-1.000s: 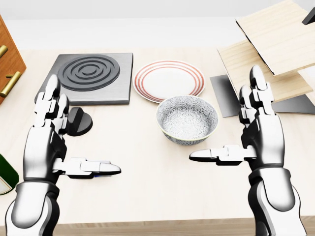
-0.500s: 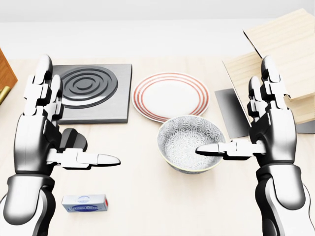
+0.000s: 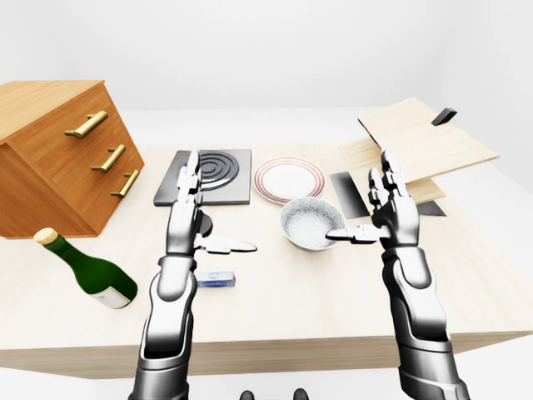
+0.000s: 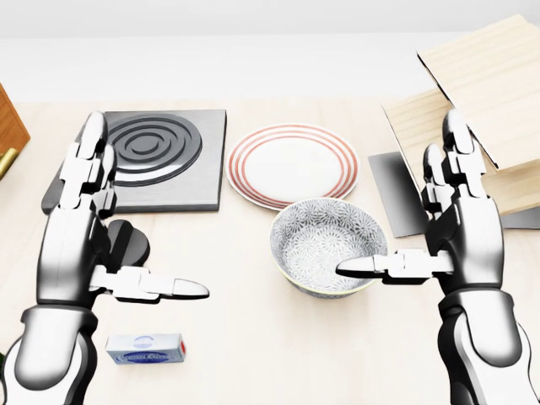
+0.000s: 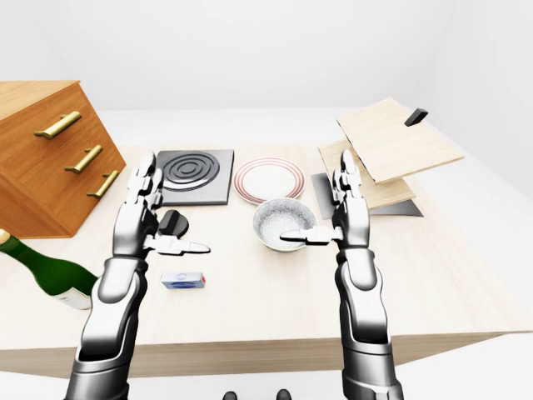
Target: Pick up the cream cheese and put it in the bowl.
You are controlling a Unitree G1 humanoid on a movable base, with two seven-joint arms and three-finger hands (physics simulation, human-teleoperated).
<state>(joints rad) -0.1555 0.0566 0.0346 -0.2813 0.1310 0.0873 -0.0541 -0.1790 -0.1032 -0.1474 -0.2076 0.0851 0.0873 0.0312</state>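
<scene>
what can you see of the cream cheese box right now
The cream cheese is a small flat rectangular box, pale blue and white with a darker blue oval label on top. It lies flat on the light wooden table, long side running left to right, near the head view's bottom left. The open left hand hangs above it without touching. It sits well left of the bowl.

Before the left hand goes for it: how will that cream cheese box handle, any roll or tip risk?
The cream cheese box lies flat on its broad face on the table, so it probably won't roll or tip. Its flat sides and sharp edges suggest a fairly stiff carton, likely light. Being so low, it may slide if the fingers of the left hand push sideways.
</scene>
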